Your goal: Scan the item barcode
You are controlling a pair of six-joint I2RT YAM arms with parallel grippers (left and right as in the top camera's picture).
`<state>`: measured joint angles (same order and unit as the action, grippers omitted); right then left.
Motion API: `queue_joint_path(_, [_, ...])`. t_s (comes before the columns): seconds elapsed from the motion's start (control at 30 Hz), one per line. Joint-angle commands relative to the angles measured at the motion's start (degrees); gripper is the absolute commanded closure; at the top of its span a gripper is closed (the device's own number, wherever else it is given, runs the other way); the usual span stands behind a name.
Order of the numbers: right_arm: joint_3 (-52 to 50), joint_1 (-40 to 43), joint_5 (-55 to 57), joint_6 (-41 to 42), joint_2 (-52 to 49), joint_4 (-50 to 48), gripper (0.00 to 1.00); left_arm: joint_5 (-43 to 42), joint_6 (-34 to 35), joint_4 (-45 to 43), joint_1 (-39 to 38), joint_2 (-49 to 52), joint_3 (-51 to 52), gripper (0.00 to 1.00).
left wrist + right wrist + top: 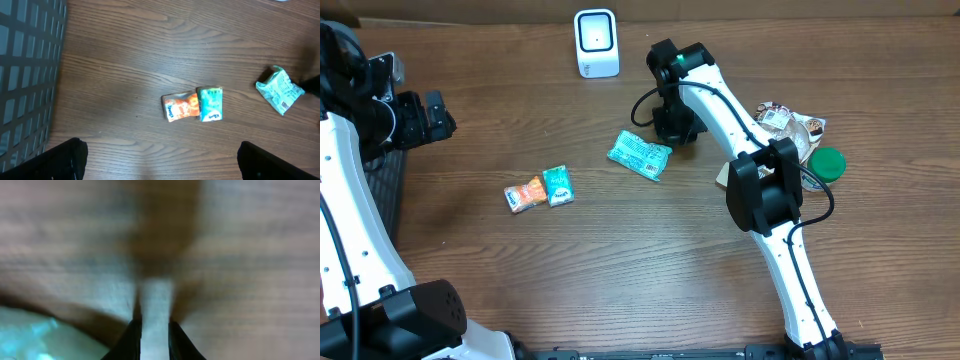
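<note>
Wood-grain table [620, 260], white scanner [596, 42] at back, teal packet [640, 154], left jaws wide apart, right jaws nearly together

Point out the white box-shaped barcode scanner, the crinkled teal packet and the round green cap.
White box-shaped barcode scanner [596, 42]: overhead view, its front face.
Crinkled teal packet [640, 154]: overhead view, its middle.
Round green cap [828, 163]: overhead view, centre of its top.
</note>
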<state>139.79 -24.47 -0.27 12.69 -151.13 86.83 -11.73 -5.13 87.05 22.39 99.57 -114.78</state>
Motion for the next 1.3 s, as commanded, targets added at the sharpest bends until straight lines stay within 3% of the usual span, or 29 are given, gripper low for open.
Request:
queue_joint_path(0.0, [0.61,-0.76,-5.03,-0.11,0.70,2.82,0.84,-0.09,-1.11,-0.13,0.09,0.07,-0.11,0.00])
queue_joint_path(0.13, [0.61,-2.75,-12.55,-4.94,0.70,6.08,0.84,-0.07,-1.11,-0.13,0.09,0.07,-0.11,0.01])
queue_joint_path(0.47, [1.38,-13.40,-12.46,-8.35,0.70,5.53,0.83,-0.07,-1.11,-0.13,0.09,0.07,-0.11,0.01])
queue_joint_path(0.7, [12.98,-15.21,-11.45,-8.46,0.70,9.38,0.82,-0.09,-1.11,-0.13,0.09,0.07,-0.11,0.00])
queue_joint_path(0.77, [17.81,-14.23,-10.58,-8.22,0.70,10.25,0.73,-0.07,-1.11,-0.13,0.09,0.07,-0.11,0.00])
queue_joint_path(0.87, [23.65,-10.95,-10.34,-6.82,1.25,10.23,0.33,-0.07,-1.11,-0.13,0.09,0.07,-0.11,0.00])
queue_joint_path(0.9, [24.44,-9.70,-10.32,-5.38,1.25,10.19,0.27,-0.07,-1.11,-0.13,0.09,0.07,-0.11,0.00])
queue_joint_path(0.97, [24.55,-6.84,-11.10,-3.19,1.25,10.23,0.22,-0.07,-1.11,-0.13,0.09,0.07,-0.11,0.00])
queue_joint_path(1.27, [16.00,4.00,-29.92,-7.26,1.22,8.35,0.23,-0.09,-1.11,-0.13,0.09,0.07,-0.11,0.01])
